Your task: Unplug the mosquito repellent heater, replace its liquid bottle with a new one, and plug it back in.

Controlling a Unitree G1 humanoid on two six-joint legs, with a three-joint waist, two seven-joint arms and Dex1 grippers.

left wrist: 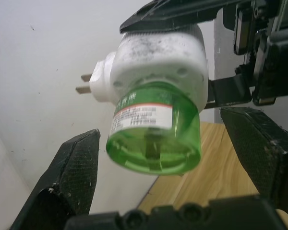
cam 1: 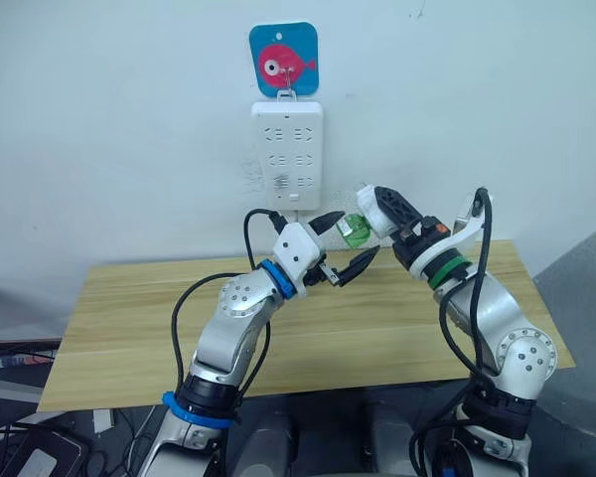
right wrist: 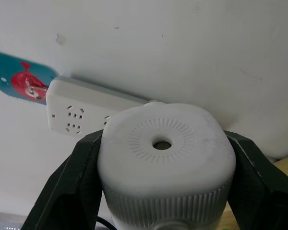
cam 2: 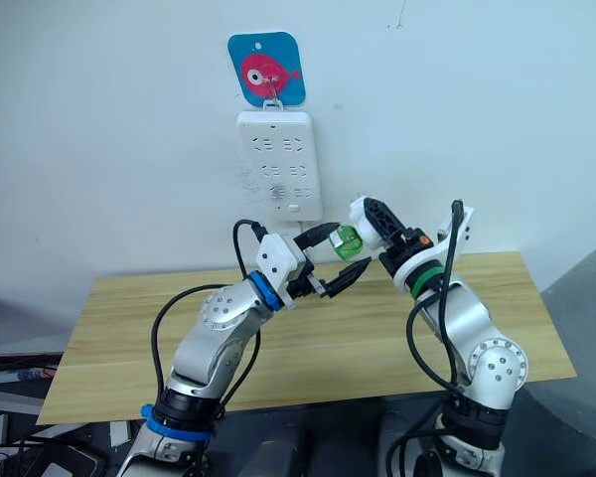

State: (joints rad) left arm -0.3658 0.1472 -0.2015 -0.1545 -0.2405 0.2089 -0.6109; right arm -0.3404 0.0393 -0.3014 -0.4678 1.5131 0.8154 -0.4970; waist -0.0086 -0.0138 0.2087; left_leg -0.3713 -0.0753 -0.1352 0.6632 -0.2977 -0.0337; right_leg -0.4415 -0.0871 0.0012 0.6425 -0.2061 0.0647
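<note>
While my right gripper [right wrist: 161,191] clamps the mosquito repellent heater [left wrist: 158,57] above the table, unplugged, its green liquid bottle [left wrist: 153,134] points straight between my left gripper's [left wrist: 170,158] wide-open fingers, which flank it without touching.

heater [left wrist: 158,60]: matt white plastic, scuffed; ribbed rim
prongs [left wrist: 84,83]: dull metal
bottle [left wrist: 153,134]: glossy clear green plastic, paper label
fingers [left wrist: 69,167]: black, finely textured
table [cam 1: 397,318]: pale wood grain, smooth
</note>
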